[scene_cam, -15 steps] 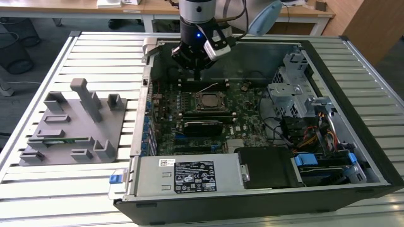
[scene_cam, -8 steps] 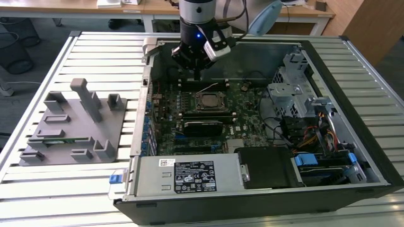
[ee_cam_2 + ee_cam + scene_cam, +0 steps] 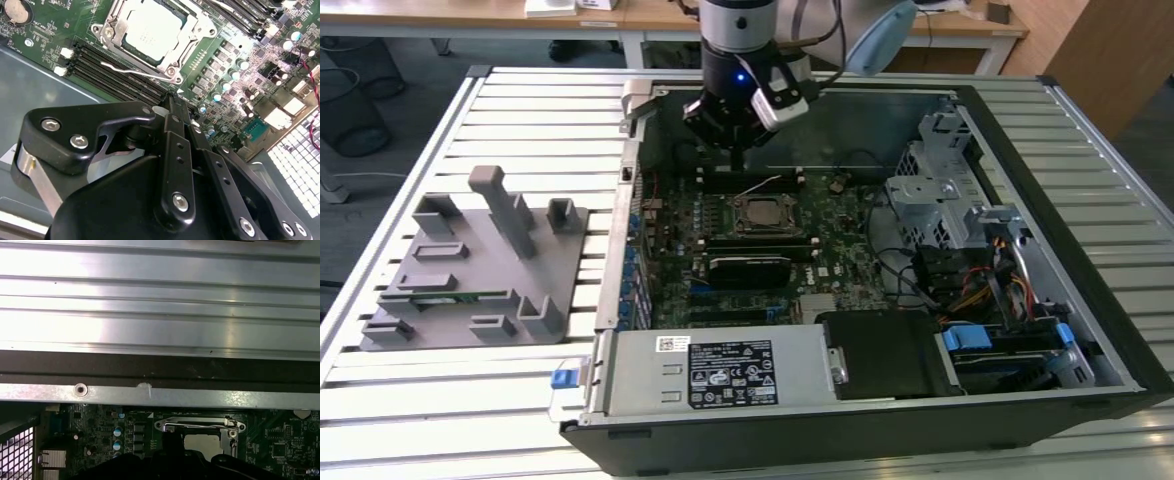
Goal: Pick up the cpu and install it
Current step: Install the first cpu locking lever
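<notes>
The cpu (image 3: 761,212) lies flat in the black-framed metal socket (image 3: 735,226) at the middle of the green motherboard, silvery top up. In the second wrist view the cpu (image 3: 150,32) sits inside the socket frame (image 3: 192,37), with a thin metal lever (image 3: 130,70) lying along the socket's edge over the memory slots. My gripper (image 3: 736,150) hangs just behind the socket, above the memory slots, and touches nothing. Its black fingers (image 3: 172,130) are pressed together with nothing between them. The cpu (image 3: 202,441) also shows beyond the gripper's dark body.
The open computer case (image 3: 1067,130) surrounds the board with tall walls. A drive cage (image 3: 947,190) and cables stand on the exterior view's right, and a power supply (image 3: 720,370) sits in front. A grey fixture (image 3: 480,260) holding a green memory stick (image 3: 454,295) lies on the exterior view's left.
</notes>
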